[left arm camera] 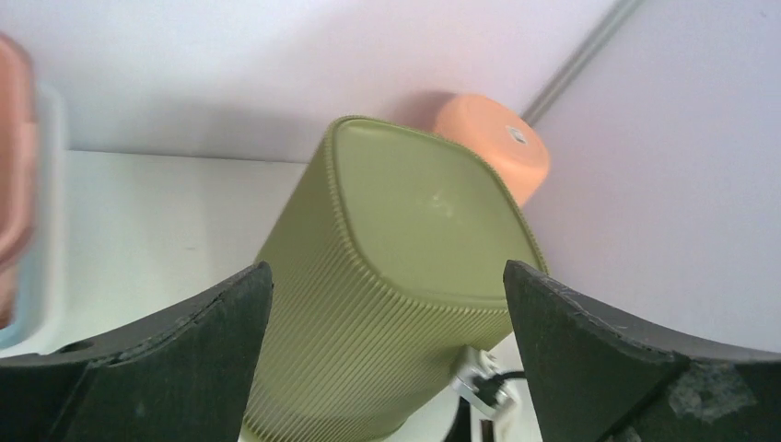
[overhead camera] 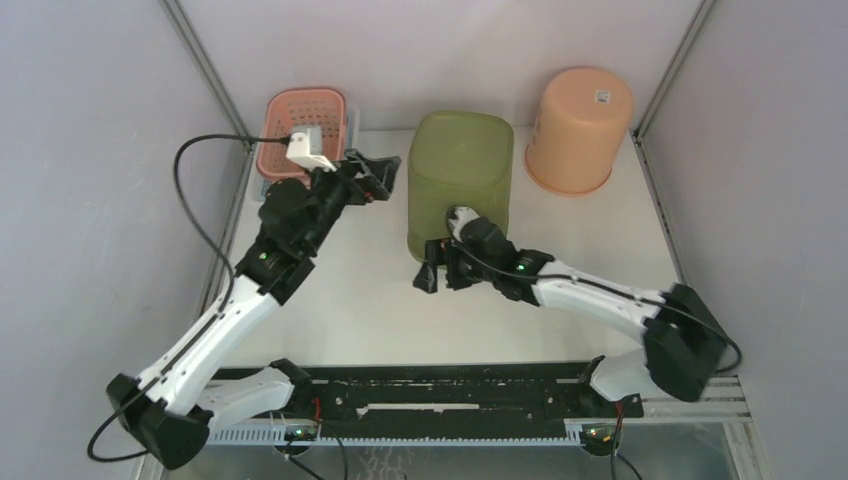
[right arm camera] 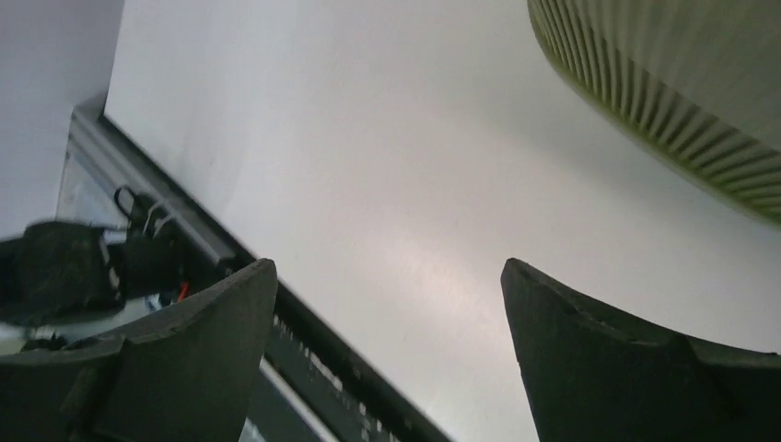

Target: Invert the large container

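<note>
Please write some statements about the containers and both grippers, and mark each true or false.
The green container has its closed base up. True.
The left gripper is shut on the green container. False: it is open, beside it.
The orange bucket stands right of the green container. True.
The pink basket is right of the orange bucket. False: it is far left.
The right gripper is open. True.

1. No words, numbers or brand marks can be read in any view.
2. A small white sticker [overhead camera: 603, 96] sits on the upturned base of the orange bucket [overhead camera: 580, 130], back right of the green container [overhead camera: 462, 180]; its dark print is too small to read.
3. The left wrist view shows that sticker only as a blurred pale patch.
</note>
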Controlling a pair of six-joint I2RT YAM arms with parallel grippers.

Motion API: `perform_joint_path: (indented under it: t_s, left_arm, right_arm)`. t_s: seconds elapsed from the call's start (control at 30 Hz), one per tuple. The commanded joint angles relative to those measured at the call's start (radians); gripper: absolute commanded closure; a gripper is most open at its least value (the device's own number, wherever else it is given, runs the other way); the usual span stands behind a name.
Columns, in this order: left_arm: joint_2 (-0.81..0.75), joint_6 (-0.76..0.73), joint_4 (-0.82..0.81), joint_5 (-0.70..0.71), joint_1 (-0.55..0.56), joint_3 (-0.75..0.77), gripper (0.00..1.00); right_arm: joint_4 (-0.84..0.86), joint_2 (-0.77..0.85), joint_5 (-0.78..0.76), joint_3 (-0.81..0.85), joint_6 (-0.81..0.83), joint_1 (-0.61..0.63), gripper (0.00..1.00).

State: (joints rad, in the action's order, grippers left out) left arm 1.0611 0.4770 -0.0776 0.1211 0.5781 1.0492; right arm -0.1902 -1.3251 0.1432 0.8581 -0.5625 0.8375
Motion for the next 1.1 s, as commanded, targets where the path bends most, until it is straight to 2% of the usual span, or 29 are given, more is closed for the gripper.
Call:
perform_joint_path:
  t_s: [0.0, 0.13, 0.3, 0.4, 0.53, 0.63, 0.77, 0.93, 1.07]
  left_arm:
    - [-0.059, -0.004, 0.199, 0.18, -0.045, 0.013, 0.0]
    - [-0.135, 0.089, 0.276, 0.218, -0.124, -0.038, 0.0]
    - [-0.167, 0.107, 0.359, 0.272, -0.144, -0.051, 0.0]
    - [-0.159, 0.102, 0.392, 0.274, -0.169, -0.047, 0.0]
    - [-0.116, 0.105, 0.395, 0.263, -0.221, -0.043, 0.0]
    - [-0.005, 0.087, 0.395, 0.263, -0.269, 0.013, 0.0]
    - [0.217, 0.015, 0.419, 0.34, -0.3, 0.182, 0.0]
    - [0.52, -0.092, 0.497, 0.314, -0.34, 0.464, 0.0]
    - [0.716, -0.166, 0.568, 0.339, -0.341, 0.655, 0.01]
  right_arm:
    - [0.18, -0.198, -0.125, 0.125, -0.063, -0.027, 0.01]
    - [0.261, -0.372, -0.166, 0.218, -0.184, -0.1, 0.01]
    - [0.278, -0.542, -0.204, 0.355, -0.269, -0.202, 0.0]
    - [0.263, -0.571, -0.189, 0.371, -0.276, -0.276, 0.0]
    - [0.233, -0.519, -0.179, 0.325, -0.252, -0.368, 0.0]
    - [0.289, -0.47, -0.076, 0.273, -0.221, -0.4, 0.0]
    - [0.283, -0.354, 0.086, 0.236, -0.118, -0.376, 0.01]
    - [0.148, -0.162, 0.123, 0.178, -0.002, -0.298, 0.01]
    - [0.158, -0.067, 0.17, 0.07, -0.001, -0.288, 0.01]
